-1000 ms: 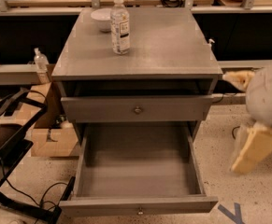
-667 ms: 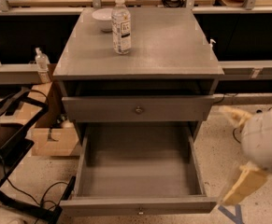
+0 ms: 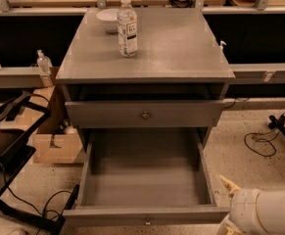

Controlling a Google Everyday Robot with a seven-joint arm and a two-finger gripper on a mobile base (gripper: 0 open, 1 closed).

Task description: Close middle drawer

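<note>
The middle drawer point(image 3: 144, 180) is a wide, deep grey box pulled far out of the grey cabinet point(image 3: 181, 53), and it is empty. Its low front panel point(image 3: 103, 215) runs along the bottom of the view, with a small brass knob point(image 3: 147, 223) at its centre. Above it the taller-fronted grey drawer point(image 3: 191, 112) stands slightly out, with a like knob point(image 3: 145, 115). My gripper point(image 3: 228, 185) is at the bottom right corner, just right of the open drawer's front corner. One cream finger, part of the other and the white wrist point(image 3: 264, 212) show; the rest is cut off by the frame.
A water bottle point(image 3: 127, 26) and a white bowl point(image 3: 107, 19) stand on the cabinet top. A cardboard box point(image 3: 54, 143) and a black stand point(image 3: 10, 146) are on the floor at left. Cables point(image 3: 262, 141) lie on the floor at right.
My arm has dropped down along the cabinet's right side to the bottom right corner, and part of the gripper has left the view. The drawers have not moved.
</note>
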